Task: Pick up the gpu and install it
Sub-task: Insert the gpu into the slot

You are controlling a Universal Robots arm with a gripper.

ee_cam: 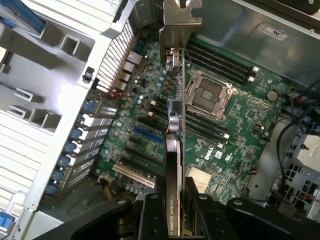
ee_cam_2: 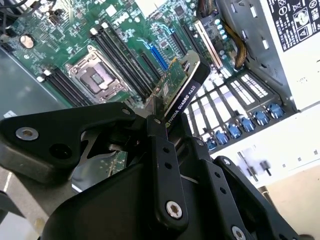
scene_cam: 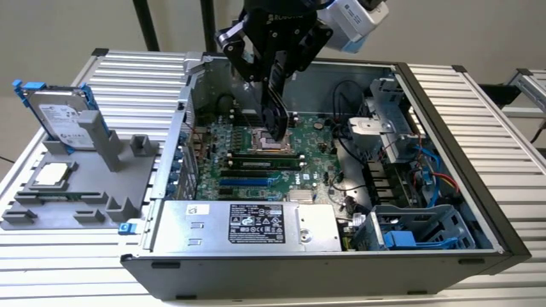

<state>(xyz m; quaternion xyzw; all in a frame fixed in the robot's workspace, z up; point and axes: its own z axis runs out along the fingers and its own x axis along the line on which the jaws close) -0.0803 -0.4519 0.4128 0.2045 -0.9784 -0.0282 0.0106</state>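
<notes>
- The gripper (ee_cam: 174,202) is pinching the gpu (ee_cam: 175,145) around the middle, with its fingers (ee_cam: 150,215) pressed against both faces.
- The gpu hangs edge-down inside the open case (scene_cam: 444,121), above the motherboard (scene_cam: 295,163) and seated in no slot. Its bracket (ee_cam: 181,22) is at one end.
- With a hold around the middle only, the card could probably pivot or slip in the pinch if any edge catches.
- In the exterior view the card's lower end is over the socket (scene_cam: 275,139). A slip or a low pass there could damage the socket.
- A tilted approach could jam the bracket against the rear covers (ee_cam: 82,145). It could also press the card's edge onto the board beside the blue slot (ee_cam: 148,136) rather than into it.
- The card's connector edge cannot be made out. In the first wrist view the card is seen edge-on and covers part of the board behind it.
- I cannot tell whether the lower end touches the board.
- The arm is cut off at the top of the exterior view.
- The drive (scene_cam: 60,118) stands on its tray (scene_cam: 51,214), well apart on the exterior view's left.
</notes>
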